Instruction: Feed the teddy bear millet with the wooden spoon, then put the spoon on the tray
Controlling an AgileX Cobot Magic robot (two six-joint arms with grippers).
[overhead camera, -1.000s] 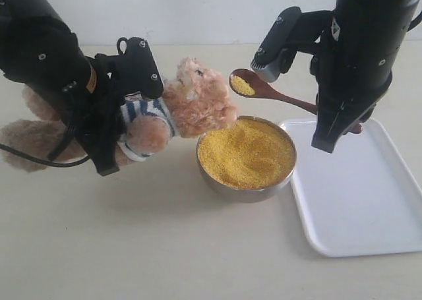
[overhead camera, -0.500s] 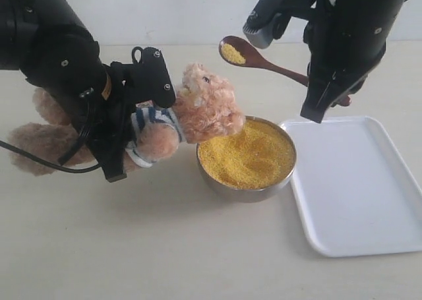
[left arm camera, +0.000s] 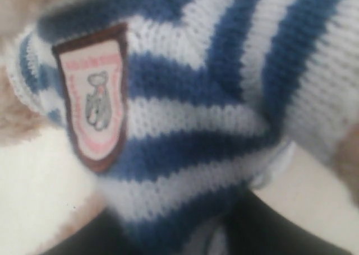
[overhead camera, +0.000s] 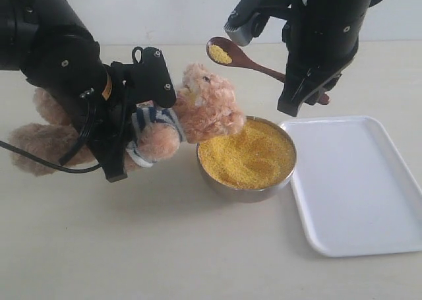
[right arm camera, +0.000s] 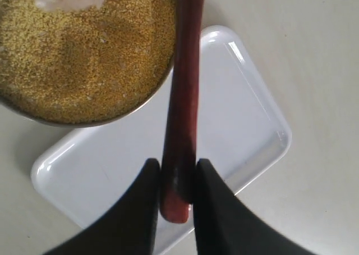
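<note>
The teddy bear is fluffy light brown. Its knitted shirt is banded navy and white, with a pink badge edged dark brown (a small grey figure at its centre). The millet is yellow-orange, the bowl silvery steel, the wooden spoon dark reddish brown, the tray plain white, the table pale cream and the right claw black.

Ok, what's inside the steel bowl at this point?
Yellow millet fills the steel bowl nearly to its rim. The head of the teddy bear overhangs one edge, hiding some grain; the bowl's bottom is buried and unseen.
</note>
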